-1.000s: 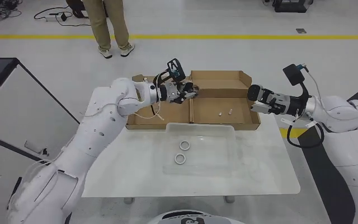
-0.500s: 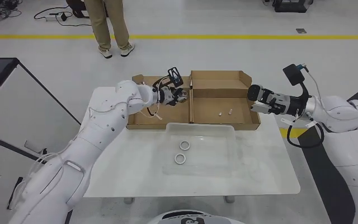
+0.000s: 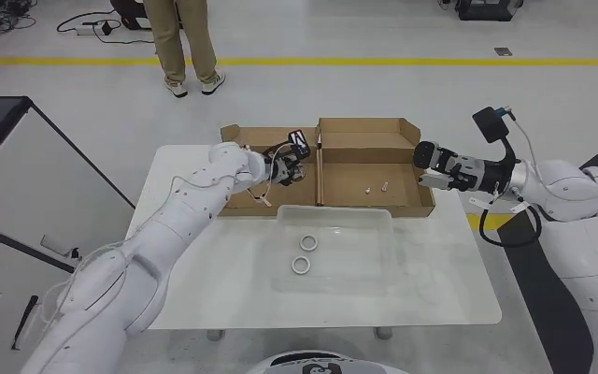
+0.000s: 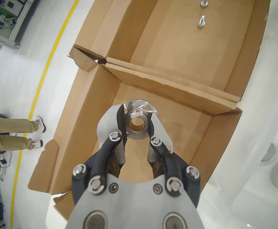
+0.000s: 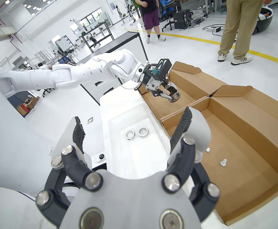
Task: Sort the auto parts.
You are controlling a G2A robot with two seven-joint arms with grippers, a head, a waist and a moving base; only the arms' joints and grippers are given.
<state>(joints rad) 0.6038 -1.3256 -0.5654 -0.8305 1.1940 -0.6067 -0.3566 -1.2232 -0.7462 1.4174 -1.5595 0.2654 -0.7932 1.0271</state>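
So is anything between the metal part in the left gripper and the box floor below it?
Nothing visible does. The left gripper holds the metal part above the box, and the cardboard floor under it is bare.

On the left wrist camera, the black ribbed pads [image 4: 121,121] of the left gripper [image 4: 136,121] cover both sides of the silver metal flange with a round hub [image 4: 140,106], so I cannot see all of its rim there. One of the two small silver bolts [image 4: 203,3] is cut by the picture's edge. A grey curved piece [image 4: 271,152] in the white plastic tray [image 4: 249,173] is also cut off; I cannot tell what it is. On the right wrist camera, one finger of the right gripper [image 5: 133,116] hides part of one bolt [image 5: 207,149]. In the top view the flange is too small for me to make out.
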